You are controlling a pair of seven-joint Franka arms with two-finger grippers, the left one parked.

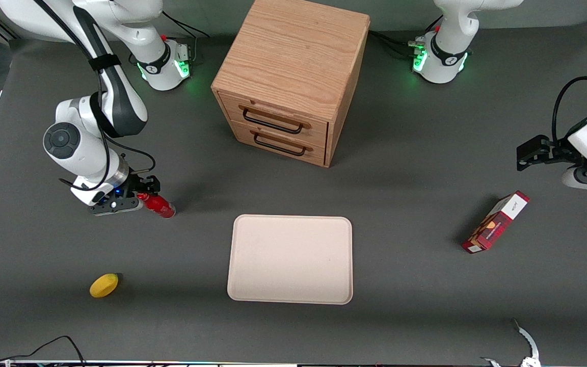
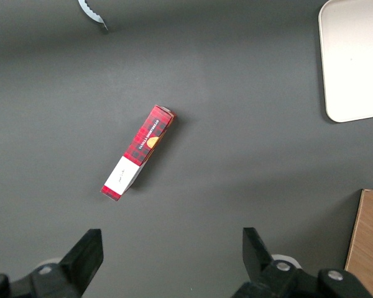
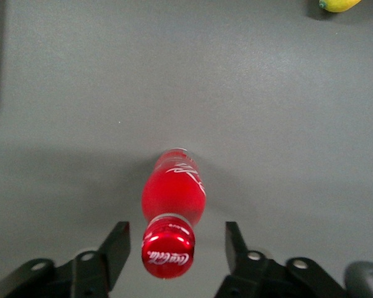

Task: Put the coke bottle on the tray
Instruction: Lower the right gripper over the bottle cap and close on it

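Note:
The coke bottle (image 1: 161, 206) is small, glossy red and red-capped, and rests on the dark table toward the working arm's end. My right gripper (image 1: 142, 197) is down at its cap end, open. In the right wrist view the cap (image 3: 166, 249) sits between the two black fingers (image 3: 117, 243) with a gap on each side, and the gripper (image 3: 176, 231) touches nothing. The cream-beige tray (image 1: 290, 259) lies flat near the table's middle, apart from the bottle, with nothing on it.
A wooden two-drawer cabinet (image 1: 288, 76) stands farther from the front camera than the tray. A yellow lemon (image 1: 104, 285) lies nearer the camera than the bottle. A red-and-white carton (image 1: 495, 222) lies toward the parked arm's end.

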